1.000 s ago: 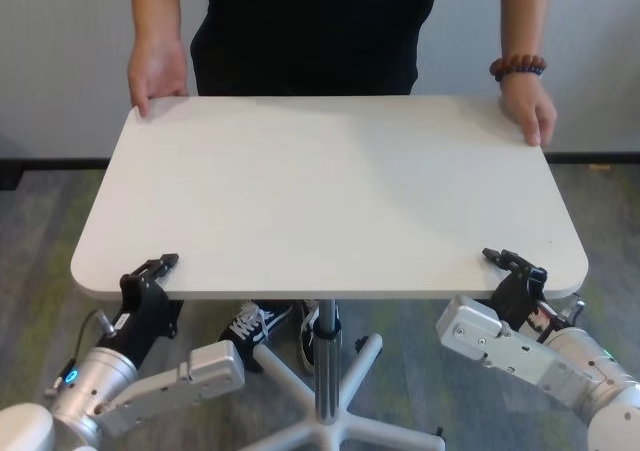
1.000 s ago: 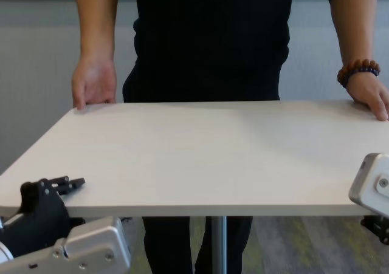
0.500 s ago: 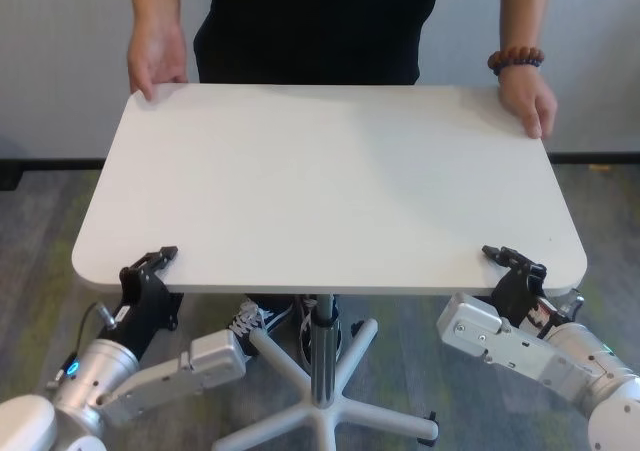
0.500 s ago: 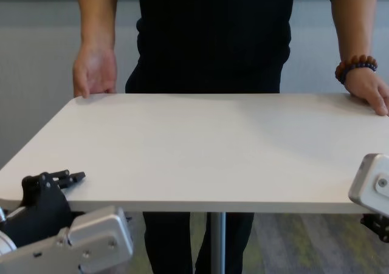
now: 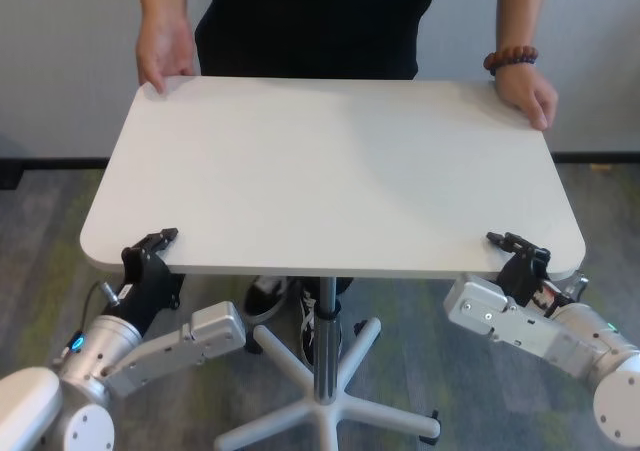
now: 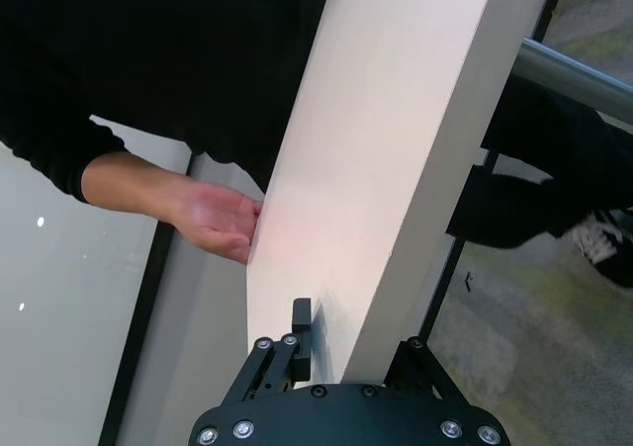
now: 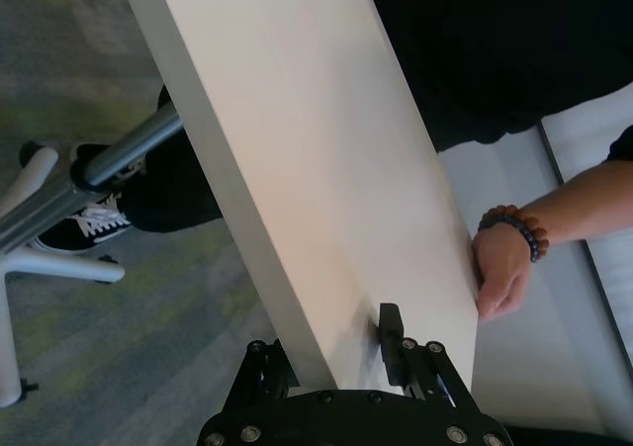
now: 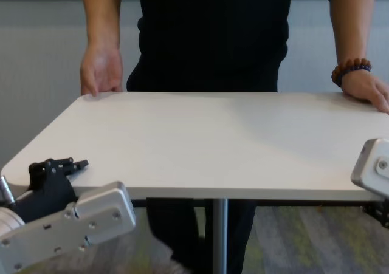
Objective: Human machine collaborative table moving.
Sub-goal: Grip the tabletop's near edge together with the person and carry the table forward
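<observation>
The white table [image 5: 330, 171] stands between me and the human [image 5: 310, 21], on its silver pole [image 5: 325, 321]. The human, in black, holds the far corners with both hands [image 5: 165, 56] [image 5: 525, 91]; a bead bracelet [image 5: 510, 59] is on one wrist. My left gripper [image 5: 150, 251] is shut on the near left corner's edge, one finger on top and one beneath; the left wrist view [image 6: 356, 342] shows this too. My right gripper [image 5: 518, 251] is shut the same way on the near right corner, as the right wrist view [image 7: 336, 342] shows. The tabletop is bare.
The table's white star-shaped base [image 5: 320, 411] stands on grey-green carpet between my forearms. The human's shoes [image 5: 265, 296] show under the table by the pole. A pale wall with a dark skirting [image 5: 40, 161] runs behind the human.
The table has moved away from me and a little to the right. The human's hands have gone back with it. Both my grippers have followed, still clamped on the near edge.
</observation>
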Robot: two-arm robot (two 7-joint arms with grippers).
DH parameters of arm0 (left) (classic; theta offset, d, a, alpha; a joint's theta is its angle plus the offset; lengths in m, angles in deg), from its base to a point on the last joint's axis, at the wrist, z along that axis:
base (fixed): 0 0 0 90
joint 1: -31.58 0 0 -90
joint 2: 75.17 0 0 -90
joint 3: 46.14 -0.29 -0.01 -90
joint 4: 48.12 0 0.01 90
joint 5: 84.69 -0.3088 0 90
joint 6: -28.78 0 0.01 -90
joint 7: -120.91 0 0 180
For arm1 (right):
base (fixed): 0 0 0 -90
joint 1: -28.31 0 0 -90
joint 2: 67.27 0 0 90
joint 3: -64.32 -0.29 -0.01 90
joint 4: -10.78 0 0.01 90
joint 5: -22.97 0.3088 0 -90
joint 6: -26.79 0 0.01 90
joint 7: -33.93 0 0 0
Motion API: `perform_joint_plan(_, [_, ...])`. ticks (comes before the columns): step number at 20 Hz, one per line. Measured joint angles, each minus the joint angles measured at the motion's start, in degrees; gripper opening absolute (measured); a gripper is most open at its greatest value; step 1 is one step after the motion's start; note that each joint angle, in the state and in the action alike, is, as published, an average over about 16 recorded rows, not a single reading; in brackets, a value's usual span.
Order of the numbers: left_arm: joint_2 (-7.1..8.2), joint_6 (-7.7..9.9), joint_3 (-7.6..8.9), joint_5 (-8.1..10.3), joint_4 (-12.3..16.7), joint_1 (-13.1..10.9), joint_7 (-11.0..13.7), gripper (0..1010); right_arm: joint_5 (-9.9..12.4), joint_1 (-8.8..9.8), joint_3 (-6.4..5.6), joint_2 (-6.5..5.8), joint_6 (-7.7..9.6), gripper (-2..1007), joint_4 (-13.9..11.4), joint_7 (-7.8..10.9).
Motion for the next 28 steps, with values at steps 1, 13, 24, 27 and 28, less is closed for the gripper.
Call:
perform_joint_plan(1, [-0.14, -0.09, 0.00, 0.02, -0.43, 0.43, 0.00, 315, -0.11, -0.39, -0.08, 0.10, -0.08, 423, 0.43, 0.27])
perform_joint_plan(13, [-1.97, -0.45, -1.07, -0.86, -5.75, 5.23, -1.71, 314, -1.91, -5.22, -0.52, 1.63, -1.79, 421, 6.51, 2.10])
perform_joint_plan(24, [-3.57, -0.49, -2.51, -1.88, -10.57, 8.93, -3.53, 314, -3.22, -8.89, -1.00, 3.32, -4.23, 419, 11.64, 2.33])
perform_joint_plan(27, [-3.99, -0.49, -2.91, -2.08, -11.81, 9.99, -3.88, 314, -3.52, -9.84, -1.12, 3.74, -4.81, 419, 12.90, 2.29])
perform_joint_plan(28, [-4.13, -0.48, -3.06, -2.16, -12.22, 10.36, -4.00, 314, -3.61, -10.15, -1.16, 3.87, -4.99, 419, 13.30, 2.26])
